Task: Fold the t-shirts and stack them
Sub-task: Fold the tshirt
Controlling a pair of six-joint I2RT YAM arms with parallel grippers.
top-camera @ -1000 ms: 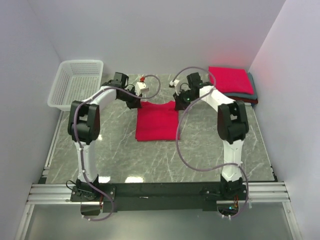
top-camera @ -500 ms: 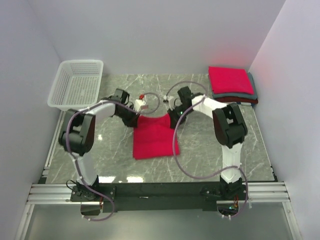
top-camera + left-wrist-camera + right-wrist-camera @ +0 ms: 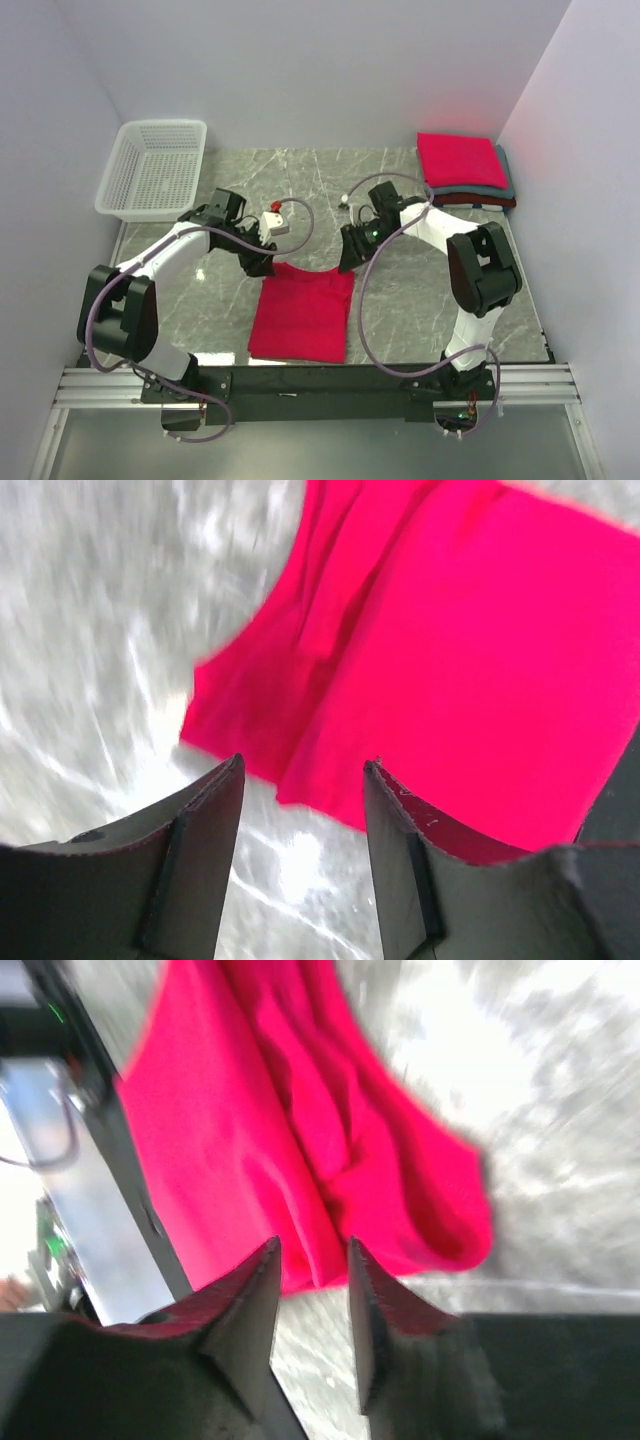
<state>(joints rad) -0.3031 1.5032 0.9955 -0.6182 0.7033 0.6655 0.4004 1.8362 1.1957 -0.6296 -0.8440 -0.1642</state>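
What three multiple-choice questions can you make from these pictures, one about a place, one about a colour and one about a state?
1. Where does the white basket stand?
A. At the back left corner of the table
B. At the front right corner
C. In the middle, between the arms

2. What colour is the top shirt of the folded stack at the back right?
A. Grey
B. Crimson red
C. Blue

3. How is the left end effector?
A. Shut tight
B. Clamped on the basket
C. Open, with nothing between its jaws

Answers:
1 A, since the top view shows it by the left wall at the far edge.
2 B, since a bright red rectangle lies over a grey layer.
3 C, since the left wrist view shows the jaws apart, with the red t-shirt lying flat beyond them.
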